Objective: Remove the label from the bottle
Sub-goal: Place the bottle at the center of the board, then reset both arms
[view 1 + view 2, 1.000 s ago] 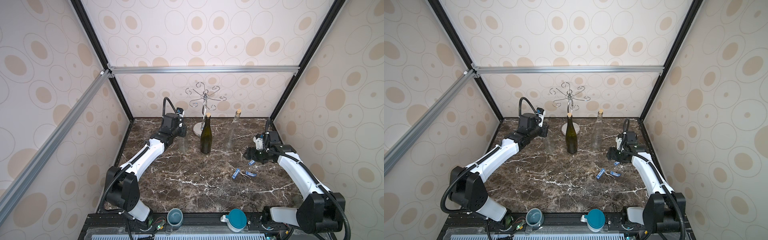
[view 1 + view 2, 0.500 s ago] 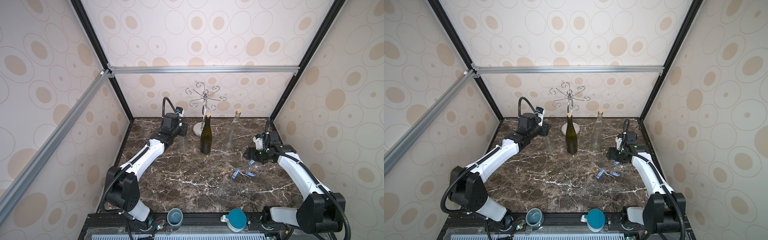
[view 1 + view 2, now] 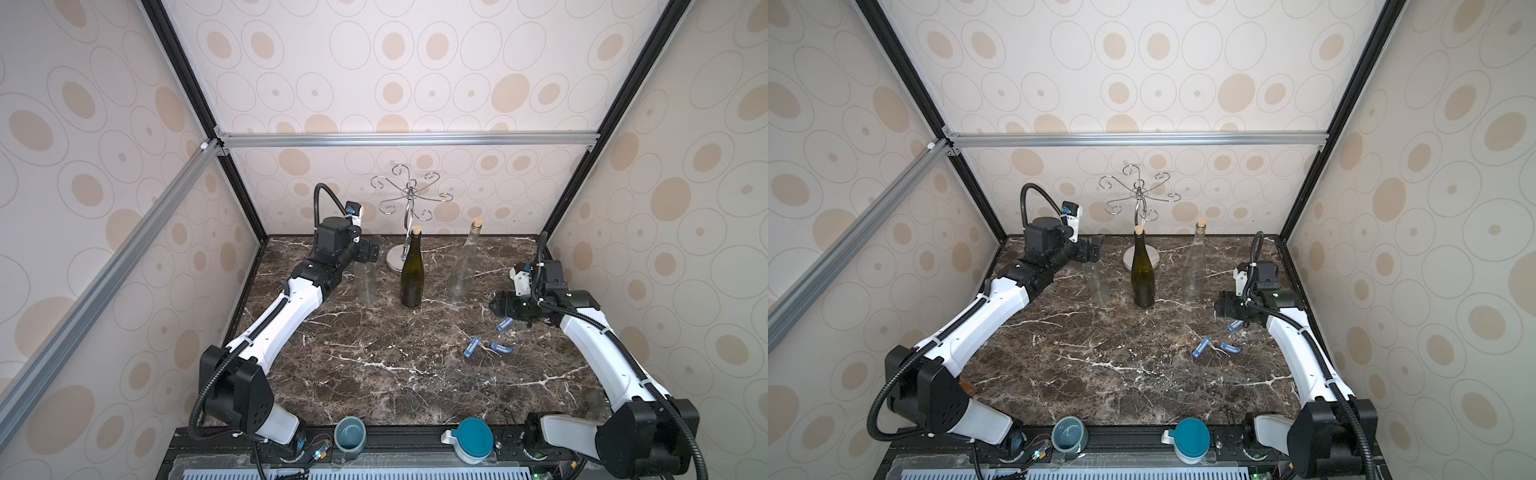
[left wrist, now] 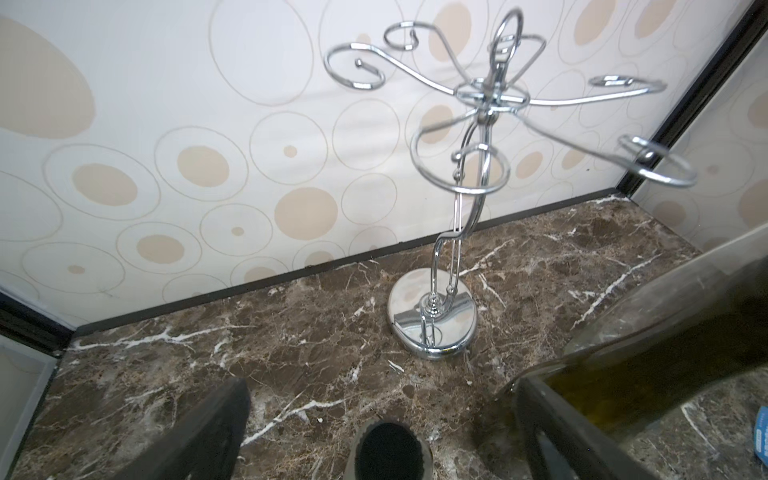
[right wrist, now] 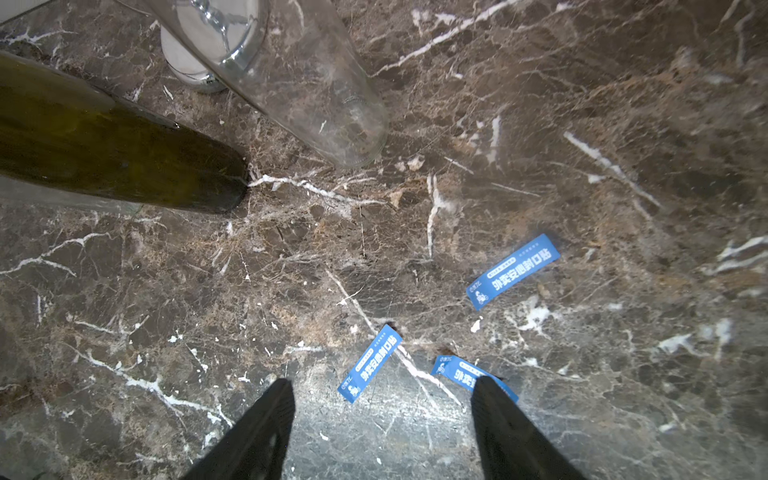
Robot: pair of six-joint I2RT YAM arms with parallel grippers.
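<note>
My left gripper (image 3: 371, 252): reaching in near the rear left corner of the worktop (image 3: 374, 374), at the top of the short clear bottle (image 3: 365, 284).
Left jaws: released and spread wide. In the left wrist view the bottle's black closed top sits between my fingers (image 4: 199, 436) with a gap on each side, so I grasp nothing.
Short clear bottle: upright near the rear edge, just left of the green bottle (image 3: 411, 278) and not touching it.
Green bottle: upright and corked, toward the rear edge, in front of the chrome rack (image 3: 405, 232).
Tall clear bottle (image 3: 460, 270): upright and corked, right of the green one and apart from it.
My right gripper (image 3: 496, 305): low over the worktop near the right edge, pointing toward the bottles.
Right jaws: parted, with nothing in them. In the right wrist view one fingertip (image 5: 498, 415) hides the end of a label.
Blue labels: three loose strips lying on the marble toward the right edge. One (image 3: 505, 323) is just beside my right gripper. Two more (image 3: 471, 347) (image 3: 502, 348) lie nearer the front edge, close together but apart.
</note>
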